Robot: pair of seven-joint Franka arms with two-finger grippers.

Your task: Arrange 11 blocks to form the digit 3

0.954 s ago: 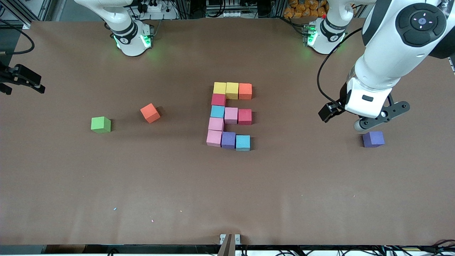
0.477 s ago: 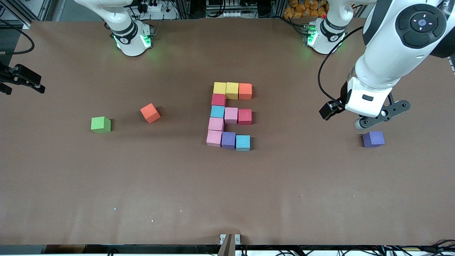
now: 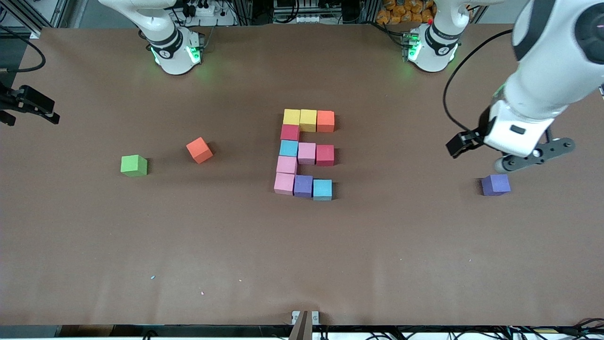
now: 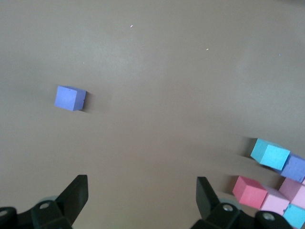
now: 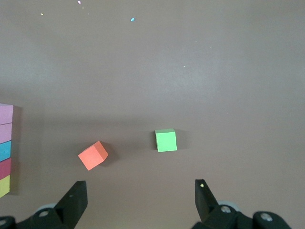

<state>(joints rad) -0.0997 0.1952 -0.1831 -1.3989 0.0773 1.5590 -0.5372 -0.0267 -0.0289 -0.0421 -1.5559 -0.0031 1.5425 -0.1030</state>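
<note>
Eleven blocks form a touching figure [image 3: 306, 153] at mid-table: a yellow, yellow, orange bar [image 3: 308, 119], a pink and red middle bar [image 3: 315, 154], and a purple and light blue bar [image 3: 313, 187], joined by a column of yellow, red, light blue and two pink cubes [image 3: 288, 148]. My left gripper [image 3: 524, 160] [image 4: 142, 183] hangs open and empty over bare table beside a loose purple cube [image 3: 495, 184] [image 4: 70, 98]. My right gripper [image 5: 141, 188] is open and empty, at the right arm's end of the table; only a dark part [image 3: 30, 106] shows in the front view.
A loose orange cube [image 3: 199, 150] [image 5: 93, 155] and a green cube [image 3: 133, 165] [image 5: 166, 140] lie apart toward the right arm's end of the brown table [image 3: 302, 255]. The figure's edge shows in both wrist views [image 4: 270, 154] [image 5: 5, 143].
My left arm has swung toward its own end of the table, away from the figure, still open. The right arm and all cubes stayed put.
</note>
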